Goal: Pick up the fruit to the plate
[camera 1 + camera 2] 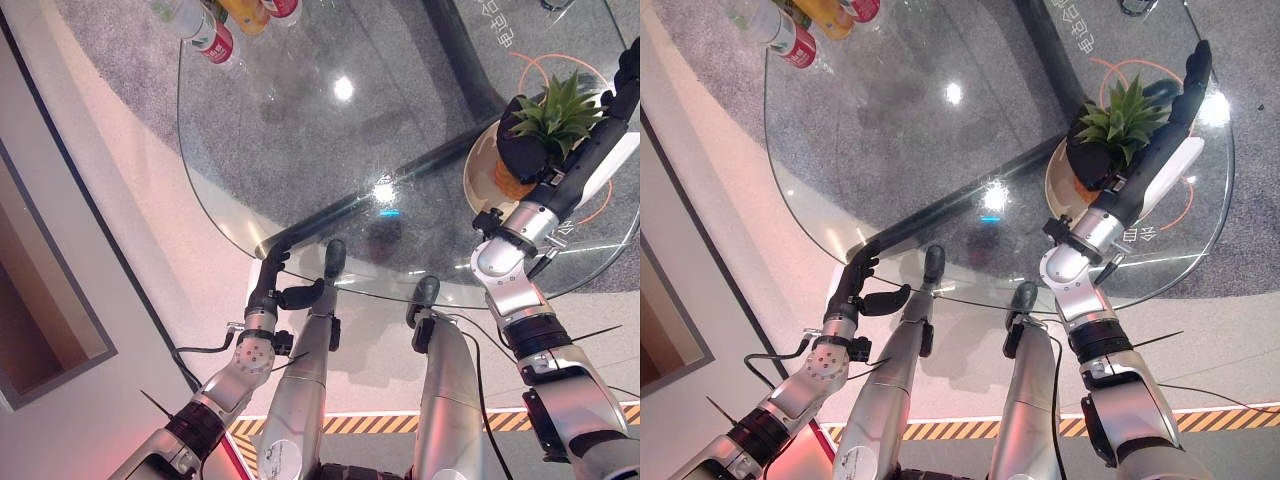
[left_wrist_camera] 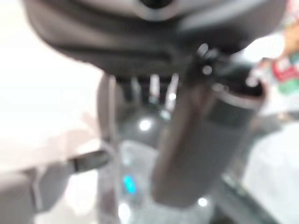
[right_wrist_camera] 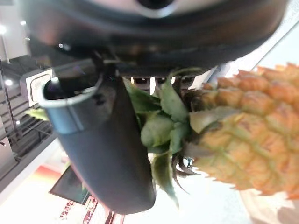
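The pineapple (image 1: 530,140) lies at the right side of the round glass worktop (image 1: 300,130), on a pale plate (image 1: 478,172) that sits near the worktop's right edge. Its orange, scaly body points toward the robot and its green leafy crown (image 1: 560,112) spreads up and away. The right hand (image 1: 1102,165) is on the fruit: its dark bulk covers the part where the crown meets the body, and in the right wrist view the thumb (image 3: 100,149) stands on one side of the leaves while the fingers (image 3: 154,86) line up behind them, so the crown's base (image 3: 163,126) sits between thumb and fingers, with the fruit's body sticking out past them. The fingers are nearly straight beside the pineapple at the crown. The plate's rim shows under the fruit, but whether the pineapple rests on it or is held just above it cannot be told. The left hand (image 1: 272,272) is at the near left edge of the worktop, well apart from the fruit, its fingers stretched straight along the glass rim and its thumb (image 1: 303,294) sticking out sideways, holding nothing. At the far left of the worktop stand several bottles (image 1: 212,38), one with a red label, close together by the edge. Under the glass, grey carpet (image 1: 130,60) shows.
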